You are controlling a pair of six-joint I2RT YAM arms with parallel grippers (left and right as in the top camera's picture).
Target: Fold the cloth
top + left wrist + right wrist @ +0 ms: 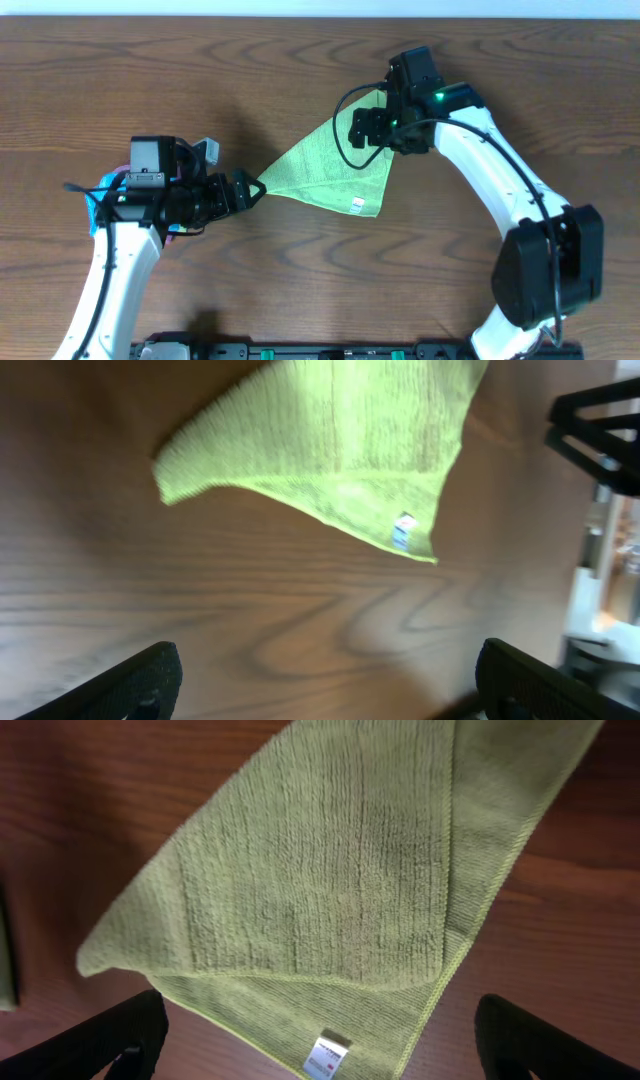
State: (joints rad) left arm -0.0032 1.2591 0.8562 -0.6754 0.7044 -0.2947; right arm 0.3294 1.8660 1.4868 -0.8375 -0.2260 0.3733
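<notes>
Worktop (300,290): dark brown wood with strong grain. Widest bare stretches are upper left and bottom centre of the overhead frame, and bare wood rings the cloth on every side. Left arm (105,280), white links, comes in from lower left; right arm (500,170) comes from lower right and arcs to upper centre. Cloth (335,165) lies flat at frame centre, lime green and folded to a rough triangle, with a sharp tip pointing left and a long edge down its right side. Fine ribbed microfibre with a stitched hem. In the right wrist view the top layer stops short, so a strip of the lower layer shows along the bottom and right edges. Left end effector (252,190) is right at the left tip. Its fingers (140,680) are spread wide with nothing in them, and the cloth lies ahead of them. Right end effector (362,128) is over the cloth's upper right part, also spread wide and gripping nothing, fingers (120,1040) either side of the fabric below. A blue scrap (96,210) pokes out beside the left arm. Small white tag (356,205) sits near the lower right corner.
</notes>
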